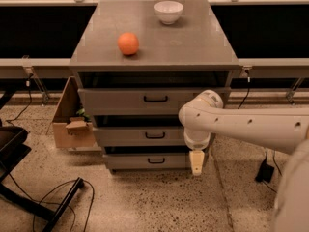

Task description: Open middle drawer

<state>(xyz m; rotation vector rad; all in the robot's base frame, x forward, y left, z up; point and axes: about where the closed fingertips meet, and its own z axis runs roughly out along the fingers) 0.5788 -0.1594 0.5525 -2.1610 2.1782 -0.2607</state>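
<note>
Camera view: gripper [196,162] low at the cabinet's right front, off the middle drawer [125,136].
Arm [241,124] comes in from the right, and the gripper points down in front of the right end of the bottom drawer [140,161], just under the middle drawer's right end. Cannot tell how wide it is; nothing seen in it. Middle drawer looks closed, and its black handle [155,135] sits centre-front, left of the gripper and clear of it. Top drawer [116,101] is above. Orange [128,43] and white bowl [168,11] sit on the cabinet top [193,42], well apart. Cardboard box [72,124] stands beside the cabinet's left side.
</note>
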